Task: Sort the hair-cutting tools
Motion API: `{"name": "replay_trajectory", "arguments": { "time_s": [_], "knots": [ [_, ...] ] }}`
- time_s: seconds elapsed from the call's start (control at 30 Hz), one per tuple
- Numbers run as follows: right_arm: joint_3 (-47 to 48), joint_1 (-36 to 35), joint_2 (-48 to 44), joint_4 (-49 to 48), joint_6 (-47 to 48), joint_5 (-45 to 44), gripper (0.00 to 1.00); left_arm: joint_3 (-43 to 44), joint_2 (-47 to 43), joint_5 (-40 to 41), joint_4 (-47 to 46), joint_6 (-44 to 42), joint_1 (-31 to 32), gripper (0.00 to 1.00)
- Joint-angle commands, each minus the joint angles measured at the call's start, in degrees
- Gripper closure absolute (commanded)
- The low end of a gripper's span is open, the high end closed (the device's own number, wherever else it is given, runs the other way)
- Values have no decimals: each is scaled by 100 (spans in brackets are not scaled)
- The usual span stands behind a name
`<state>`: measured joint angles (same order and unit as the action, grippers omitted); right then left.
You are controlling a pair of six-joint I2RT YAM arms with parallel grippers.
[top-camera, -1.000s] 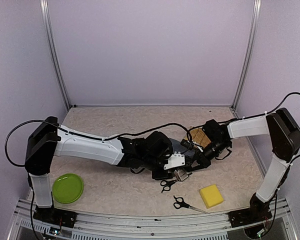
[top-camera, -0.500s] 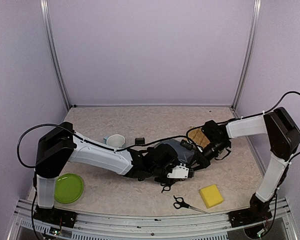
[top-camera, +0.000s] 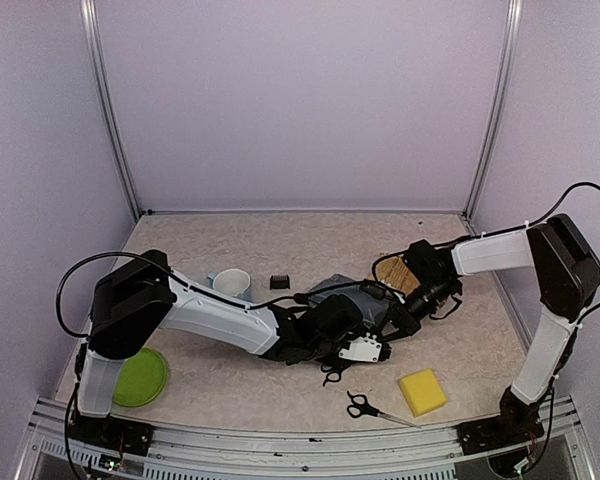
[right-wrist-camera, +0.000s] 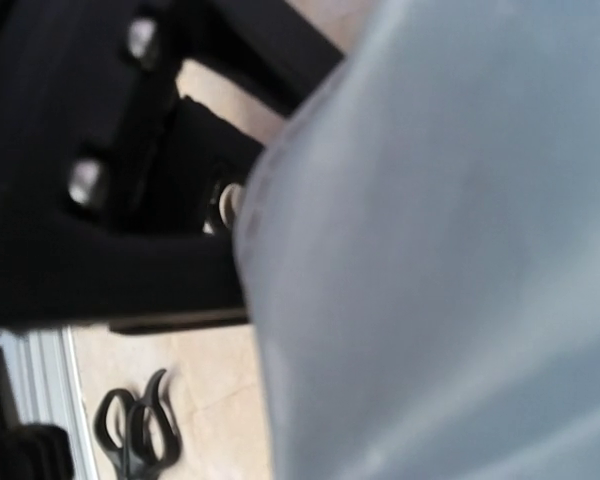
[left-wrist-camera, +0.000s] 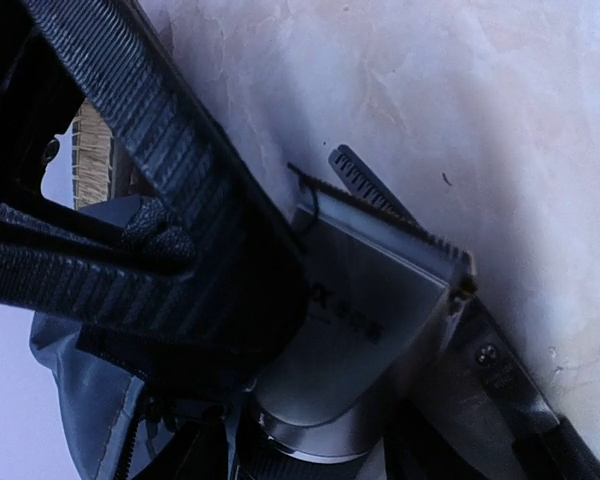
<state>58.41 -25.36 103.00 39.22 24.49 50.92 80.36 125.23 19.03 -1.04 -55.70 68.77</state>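
Observation:
The black-and-silver clipper (left-wrist-camera: 380,310) lies between my left gripper's ribbed fingers (left-wrist-camera: 180,180), its toothed blade pointing out past them. My left gripper (top-camera: 365,350) is closing on it, low over the table by the front edge of a grey pouch (top-camera: 348,298). My right gripper (top-camera: 405,318) is shut on the pouch's right edge, and grey fabric (right-wrist-camera: 430,250) fills the right wrist view. One pair of black-handled scissors (top-camera: 332,373) lies just under the left gripper, and a second pair (top-camera: 365,407) lies nearer the front. A tiny black block (top-camera: 279,281) sits behind the left arm.
A light-blue cup (top-camera: 230,283) stands left of the block. A green plate (top-camera: 135,378) lies at the front left and a yellow sponge (top-camera: 422,390) at the front right. A woven straw item (top-camera: 398,272) lies behind the right gripper. The left forearm spans the table's middle.
The left arm has swung lower and forward, uncovering the cup and the black block. Its gripper has come down over the clipper. The right arm has stayed still.

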Motion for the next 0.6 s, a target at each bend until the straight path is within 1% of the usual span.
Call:
{"name": "replay_trajectory", "arguments": {
  "time_s": [0.0, 0.13, 0.27, 0.37, 0.43, 0.57],
  "knots": [
    [156, 39, 106, 132, 82, 116, 96, 71, 361, 255, 95, -207, 17, 51],
    [227, 45, 64, 213, 114, 58, 96, -33, 229, 332, -10, -135, 62, 63],
    [340, 65, -66, 432, 258, 9, 99, -262, -376, 323, -84, 74, 203, 76],
    [492, 75, -214, 690, 412, -6, 100, -529, -1174, 62, -120, 413, 322, 79],
    [608, 74, -289, 901, 524, 36, 100, -580, -1688, -179, 47, 834, 393, 81],
    [902, 76, -329, 1632, 1084, 362, 100, -740, -2564, -423, 289, 1735, 552, 88]
  ]
}}
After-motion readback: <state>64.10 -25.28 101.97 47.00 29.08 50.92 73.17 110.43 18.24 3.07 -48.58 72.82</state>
